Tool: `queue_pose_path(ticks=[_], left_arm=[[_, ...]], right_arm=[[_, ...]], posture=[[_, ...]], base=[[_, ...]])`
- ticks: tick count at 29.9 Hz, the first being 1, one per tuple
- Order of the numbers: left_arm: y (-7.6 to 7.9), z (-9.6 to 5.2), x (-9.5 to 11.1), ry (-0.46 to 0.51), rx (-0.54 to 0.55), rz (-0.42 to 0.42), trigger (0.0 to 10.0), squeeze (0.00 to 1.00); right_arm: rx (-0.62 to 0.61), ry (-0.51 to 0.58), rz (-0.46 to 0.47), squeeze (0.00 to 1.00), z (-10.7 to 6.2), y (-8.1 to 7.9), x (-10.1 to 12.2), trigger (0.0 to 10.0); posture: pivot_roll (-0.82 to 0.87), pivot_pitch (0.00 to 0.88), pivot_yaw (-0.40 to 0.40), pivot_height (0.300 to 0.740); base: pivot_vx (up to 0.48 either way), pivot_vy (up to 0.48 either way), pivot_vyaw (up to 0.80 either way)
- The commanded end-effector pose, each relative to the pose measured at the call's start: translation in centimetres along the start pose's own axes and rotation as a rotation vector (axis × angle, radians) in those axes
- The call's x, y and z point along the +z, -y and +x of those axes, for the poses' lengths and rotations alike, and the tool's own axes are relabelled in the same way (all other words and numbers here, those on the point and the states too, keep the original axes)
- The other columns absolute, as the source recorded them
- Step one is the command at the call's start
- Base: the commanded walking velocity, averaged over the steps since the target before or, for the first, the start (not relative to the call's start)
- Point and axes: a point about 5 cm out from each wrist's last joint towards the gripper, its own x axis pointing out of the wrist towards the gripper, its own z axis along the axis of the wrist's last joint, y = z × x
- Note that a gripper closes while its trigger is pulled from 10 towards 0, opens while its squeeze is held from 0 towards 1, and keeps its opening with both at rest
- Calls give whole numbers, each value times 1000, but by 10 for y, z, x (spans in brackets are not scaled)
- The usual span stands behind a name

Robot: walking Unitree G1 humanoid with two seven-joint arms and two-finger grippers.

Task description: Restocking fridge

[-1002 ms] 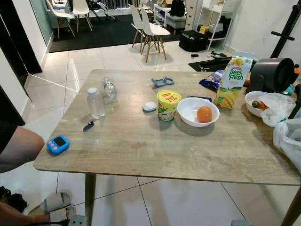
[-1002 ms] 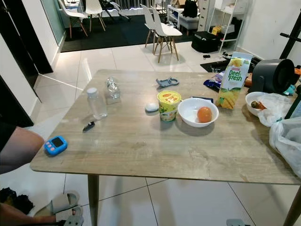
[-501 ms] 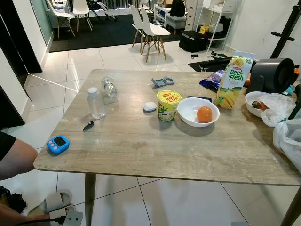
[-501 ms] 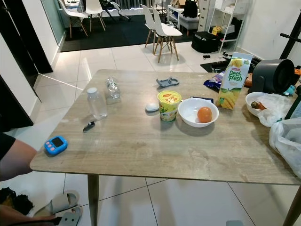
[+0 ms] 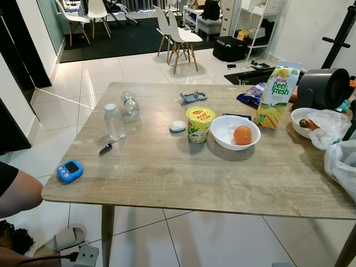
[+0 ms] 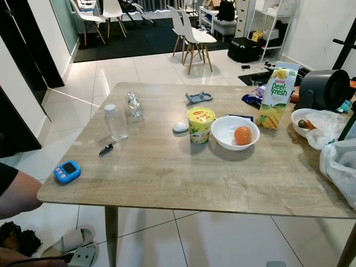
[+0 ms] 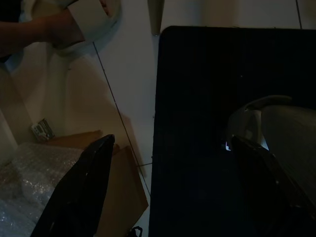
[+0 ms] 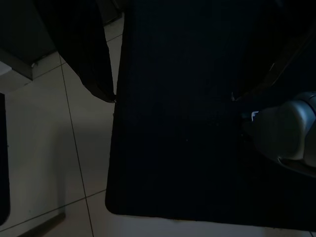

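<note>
Standing at the wooden table [image 5: 183, 172] with both arms hanging. Left gripper [image 7: 168, 187] and right gripper [image 8: 173, 74] are spread wide, holding nothing. I'd grab the Peel Fresh juice carton [image 5: 276, 95] low, right of the white bowl [image 5: 236, 132], keeping it upright.

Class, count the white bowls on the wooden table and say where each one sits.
2. One bowl, holding an orange, sits mid-table beside the yellow cup. A second bowl sits at the table's right edge, partly covered by a plastic bag. Others may be hidden.
</note>
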Motion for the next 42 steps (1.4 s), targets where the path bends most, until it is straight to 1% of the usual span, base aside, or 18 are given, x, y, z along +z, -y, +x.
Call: queue_pose_path(ticks=[1,9,13,16,17,22,25,27,28,30,32,33,35,37,38,40,41,42], left_arm=[[2,0,1,3,-5,-1,10000,0],[1,0,1,4,-7,-2,10000,0],[-1,-1,-3,-3,-8,3,10000,0],[-1,-1,-4,-4,-7,3,10000,0],[-6,-1,-6,-9,2,9,10000,0],[-10,-2,-6,-11,10,13,10000,0],[-10,-2,-6,-12,10,13,10000,0],[-8,-1,-5,-10,7,11,10000,0],[-8,-1,-5,-10,7,11,10000,0],[-4,-1,-2,-3,0,5,10000,0],[-3,0,-1,-1,-3,3,10000,0],[2,1,6,13,-9,-4,10000,0],[4,1,9,20,-12,-6,10000,0],[3,1,9,21,-14,-4,10000,0],[3,1,9,21,-14,-4,10000,0],[3,1,8,17,-14,-3,10000,0],[3,1,8,17,-14,-3,10000,0],[2,1,6,13,-14,-3,10000,0]], right_arm=[[5,-2,3,0,0,-3,-1,10000],[-7,2,27,0,0,-2,1,10000],[-58,-2,90,0,0,10,-2,10000],[-70,-4,102,0,0,13,-3,10000],[-113,-14,146,0,-1,24,-7,10000],[-139,-21,167,0,-2,32,-11,10000],[-156,-19,201,0,-2,35,-12,10000],[-199,-14,260,0,-3,44,-12,10000],[-199,-14,260,0,-3,44,-12,10000],[-246,-6,312,0,-4,55,-12,10000],[-259,-3,326,0,-5,58,-12,10000],[-331,43,437,0,-8,83,-4,10000],[-393,96,546,0,-12,103,4,10000],[-451,133,614,0,-16,119,8,10000],[-451,133,614,0,-16,119,8,10000],[-524,152,659,0,-22,138,9,10000],[-524,152,659,0,-22,138,9,10000],[-609,168,692,0,-30,158,9,10000]], posture=[[77,0,3,740],[96,0,19,740],[103,0,22,740],[103,0,22,740],[107,0,24,740],[103,0,24,740],[99,0,26,740],[95,0,28,740],[95,0,28,740],[97,0,21,740],[97,0,21,740],[94,0,13,740],[87,0,14,740],[79,0,10,740],[79,0,10,740],[75,0,8,740],[75,0,8,740],[75,0,9,740]], base=[[0,0,0],[0,0,0],[0,0,0],[0,0,0],[0,0,0],[0,0,0],[0,0,0],[0,0,0],[0,0,0],[0,0,0],[0,0,0],[0,0,0],[0,0,0],[0,0,0],[0,0,0],[0,0,0],[0,0,0],[0,0,0]])
